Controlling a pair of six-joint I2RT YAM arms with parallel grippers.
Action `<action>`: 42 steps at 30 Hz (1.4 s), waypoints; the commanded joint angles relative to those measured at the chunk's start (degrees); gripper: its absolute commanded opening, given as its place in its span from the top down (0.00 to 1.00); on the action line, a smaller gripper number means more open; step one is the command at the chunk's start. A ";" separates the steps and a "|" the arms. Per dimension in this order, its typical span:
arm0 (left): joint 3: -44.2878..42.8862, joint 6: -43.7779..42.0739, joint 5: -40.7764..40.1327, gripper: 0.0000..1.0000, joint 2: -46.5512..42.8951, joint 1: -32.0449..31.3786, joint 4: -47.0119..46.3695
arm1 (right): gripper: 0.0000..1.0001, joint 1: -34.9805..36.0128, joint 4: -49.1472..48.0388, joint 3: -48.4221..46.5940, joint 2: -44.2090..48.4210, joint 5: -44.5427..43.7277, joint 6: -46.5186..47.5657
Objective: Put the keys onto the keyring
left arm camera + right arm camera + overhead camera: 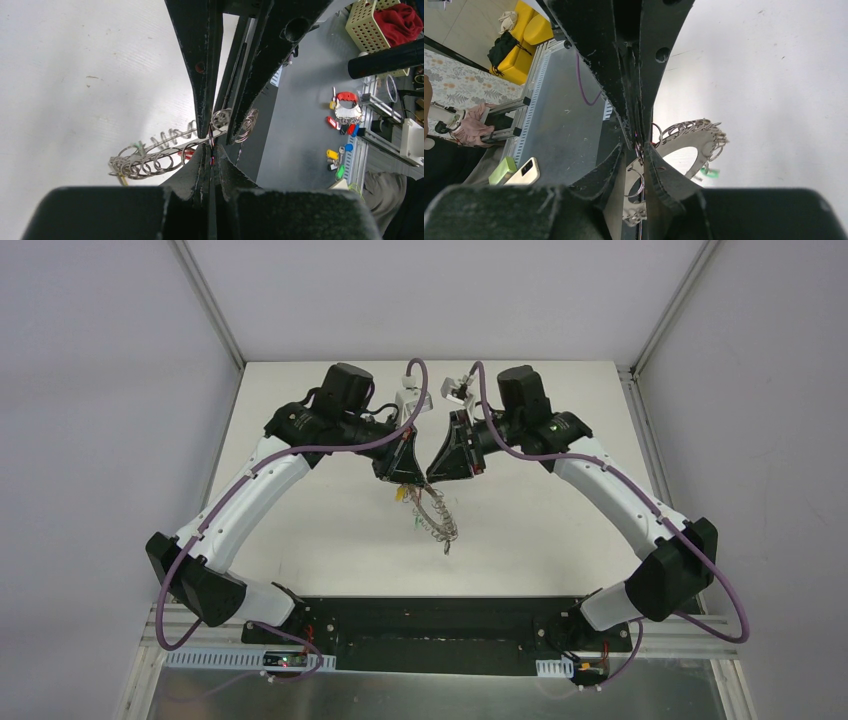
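Black fingers (192, 175) of the left gripper (211, 150) fill the foreground of the left wrist view. They are pressed together with no gap and clamped on the rim of the keyring (150, 159), which shows here edge-on as a strip of wire loops running out to the left over the white table (75, 75). From the top of that view the right gripper (217, 137) comes in nose to nose with the left one, its two fingers a little apart and straddling the same stretch of rim; whether they press on the metal or only stand beside it I cannot tell. Seen from the right wrist, the keyring is a flat grey band with a wide hole and a fringe of coils, just past the fingertips. A red key (187, 154) sits among the loops near the left gripper, and a green key (710, 172) hangs at the ring's far side. From the top camera the left arm (250, 490) and the right arm (610, 490) arch inward and meet over the middle of the table, with the keyring trailing from the meeting point toward the bases.
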State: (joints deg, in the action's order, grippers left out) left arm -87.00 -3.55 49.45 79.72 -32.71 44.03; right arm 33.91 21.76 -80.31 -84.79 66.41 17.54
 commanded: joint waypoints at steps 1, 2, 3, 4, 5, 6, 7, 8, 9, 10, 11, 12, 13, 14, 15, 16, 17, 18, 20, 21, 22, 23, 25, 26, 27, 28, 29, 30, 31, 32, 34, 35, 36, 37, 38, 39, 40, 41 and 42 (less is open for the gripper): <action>-1.60 0.77 2.55 1.00 -1.06 -0.43 -2.72 | 0.78 0.62 -0.62 0.44 0.19 1.46 1.27; -1.59 0.78 2.55 1.00 -1.06 -0.44 -2.79 | 0.79 0.65 -0.78 0.52 0.18 1.46 1.19; -1.52 0.85 2.51 1.00 -1.06 -0.45 -2.81 | 0.79 0.71 -0.82 0.59 0.16 1.44 1.18; -1.51 0.91 2.57 1.00 -1.06 -0.47 -2.93 | 0.79 0.76 -0.89 0.72 0.03 1.40 1.18; -1.44 1.03 2.51 1.00 -1.06 -0.43 -3.04 | 0.79 0.81 -0.92 0.90 -0.07 1.36 1.18; -1.42 1.08 2.64 1.00 -1.12 -0.43 -3.14 | 0.80 0.87 -1.03 0.92 -0.24 1.32 1.14; -1.37 1.09 2.59 1.00 -1.14 -0.43 -3.16 | 0.82 0.93 -1.03 0.94 -0.40 1.41 1.05; -1.33 1.06 2.65 1.00 -1.15 -0.43 -3.16 | 0.84 0.87 -1.20 0.85 -0.49 1.66 0.90; -1.19 0.99 2.63 1.00 -1.23 -0.43 -3.16 | 0.86 0.89 -1.50 0.76 -0.54 1.93 0.57; -1.04 0.91 2.56 1.00 -1.28 -0.43 -3.21 | 0.88 0.90 -1.68 0.66 -0.48 2.10 0.23; -0.86 0.85 2.56 1.00 -1.39 -0.43 -3.17 | 0.90 0.91 -1.71 0.55 -0.53 2.30 0.01; -0.70 0.76 2.58 1.00 -1.45 -0.43 -3.16 | 0.93 0.90 -1.74 0.40 -0.58 2.36 -0.09; -0.49 0.62 2.48 1.00 -1.56 -0.47 -3.12 | 0.96 0.88 -1.80 0.15 -0.63 2.40 -0.25; -0.33 0.46 2.38 1.00 -1.65 -0.43 -3.09 | 1.00 0.84 -1.85 0.11 -0.67 2.52 -0.35; -0.22 0.20 2.39 1.00 -1.74 -0.43 -3.15 | 1.00 0.84 -1.93 -0.06 -0.69 2.76 -0.44; -0.12 0.06 2.33 1.00 -1.83 -0.47 -3.23 | 1.00 0.83 -1.90 -0.22 -0.65 3.00 -0.48; -0.10 -0.09 2.27 1.00 -1.85 -0.37 -3.25 | 1.00 0.73 -2.01 -0.42 -0.69 3.39 -0.49; -0.10 -0.27 2.12 1.00 -1.95 -0.34 -3.32 | 1.00 0.58 -2.03 -0.73 -0.64 3.83 -0.53; -0.03 -0.23 2.20 0.97 -2.39 0.06 -3.92 | 1.00 0.24 -2.16 -1.49 -0.87 4.37 -1.14; 0.05 -0.08 2.41 0.94 -2.77 0.40 -4.42 | 1.00 0.01 -2.24 -1.95 -0.89 4.54 -1.64; 0.34 0.09 2.58 0.89 -3.19 0.78 -5.07 | 1.00 -0.18 -2.99 -2.17 -0.86 4.60 -2.54; 0.60 0.20 2.71 0.86 -3.68 1.25 -5.62 | 1.00 -0.43 -3.89 -2.34 -0.82 4.75 -4.19; 1.38 -0.25 3.14 0.80 -4.83 2.03 -6.35 | 1.00 -0.82 -5.85 -2.26 -0.75 5.11 -7.45; 1.97 -0.53 3.12 0.77 -5.54 2.36 -6.97 | 1.00 -0.91 -6.77 -2.10 -0.67 5.06 -8.60; 2.92 -0.87 3.32 0.75 -6.36 2.53 -8.00 | 1.00 -1.07 -7.36 -1.90 -0.57 5.07 -9.26; 4.03 -1.36 3.31 0.73 -7.27 2.65 -9.37 | 1.00 -1.14 -7.93 -1.68 -0.54 5.09 -9.97; 5.68 -1.78 3.37 0.71 -8.22 2.64 -10.91 | 1.00 -1.26 -8.57 -1.49 -0.51 5.13 -10.79; 6.60 -2.39 3.46 0.70 -9.03 2.62 -12.25 | 1.00 -1.35 -9.46 -1.08 -0.58 5.20 -11.71; 6.70 -3.10 3.54 0.69 -9.10 2.58 -12.56 | 1.00 -1.50 -10.37 -0.73 -0.63 5.36 -12.64; 6.42 -3.75 3.53 0.68 -8.79 2.60 -12.31 | 1.00 -1.58 -11.36 -0.47 -0.57 5.58 -13.65; 6.07 -5.67 3.47 0.68 -8.35 2.60 -12.09 | 1.00 -1.83 -13.30 0.00 -0.80 5.95 -15.53; 6.06 -6.62 3.46 0.68 -8.31 2.57 -12.45 | 1.00 -1.93 -13.99 0.17 -0.85 6.14 -16.39; 6.01 -7.59 3.54 0.68 -8.17 2.56 -12.55 | 1.00 -2.04 -14.78 0.30 -1.00 6.30 -17.17; 5.79 -9.00 3.53 0.68 -7.99 2.56 -12.17 | 1.00 -2.13 -15.42 0.37 -1.08 6.35 -17.34; 5.53 -10.39 3.55 0.68 -7.86 2.56 -11.75 | 1.00 -2.20 -16.19 0.54 -1.15 6.55 -18.68; 5.41 -11.71 3.48 0.68 -7.71 2.56 -11.31 | 1.00 -2.23 -16.89 0.78 -1.23 6.63 -19.75; 5.42 -13.10 3.45 0.68 -7.66 2.52 -11.07 | 1.00 -2.33 -17.70 0.96 -1.31 6.72 -20.52; 5.44 -14.21 3.10 0.69 -7.69 2.46 -10.92 | 1.00 -2.35 -18.53 1.17 -1.34 6.88 -21.62; 5.52 -15.00 2.81 0.69 -7.66 2.38 -10.90 | 1.00 -2.39 -19.21 1.43 -1.48 6.95 -22.27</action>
State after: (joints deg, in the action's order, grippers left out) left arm -81.14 -11.77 50.98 71.99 -30.28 33.91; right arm 31.90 9.39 -79.37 -86.02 70.08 0.62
